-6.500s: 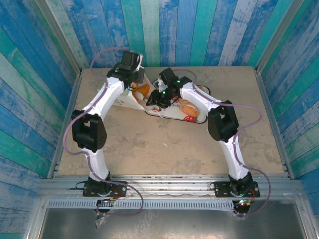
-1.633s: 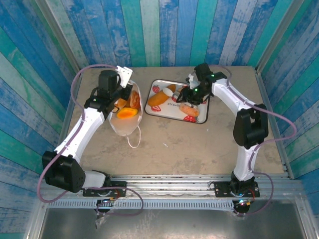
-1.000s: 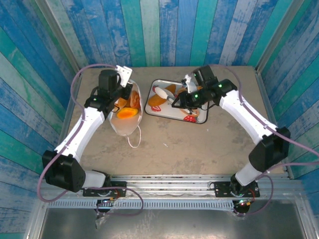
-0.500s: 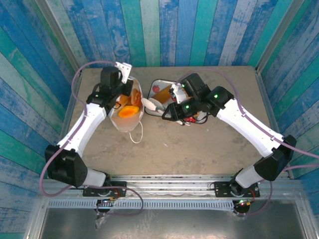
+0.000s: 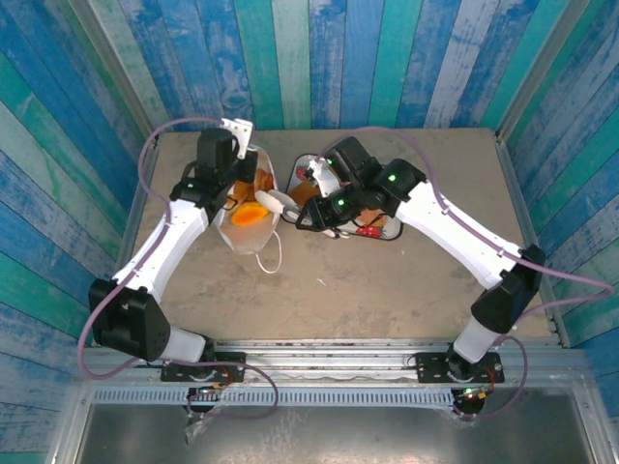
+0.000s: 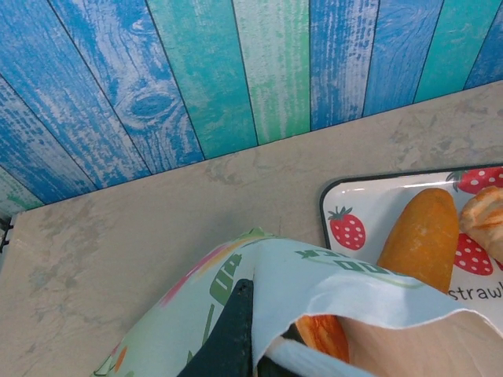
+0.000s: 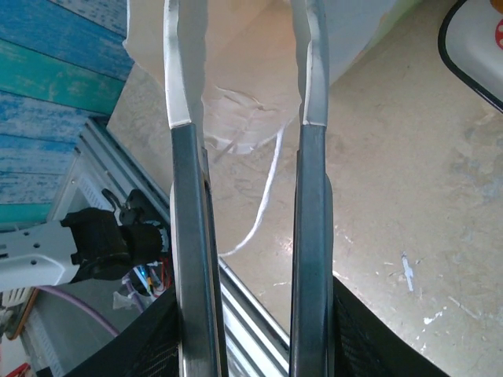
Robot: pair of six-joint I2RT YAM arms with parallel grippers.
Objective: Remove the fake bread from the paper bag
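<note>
My left gripper (image 6: 255,349) is clamped on the rim of the white paper carrier bag (image 5: 253,244); the glossy orange toy bread (image 5: 250,215) lies inside, just left of my right gripper (image 5: 280,203), whose empty jaws stand partly apart at the bag's mouth.

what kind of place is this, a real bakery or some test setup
Likely a staged robot test booth, not a bakery: blue-painted plank walls box in a small table, and two arms are bolted to a metal rail.
</note>
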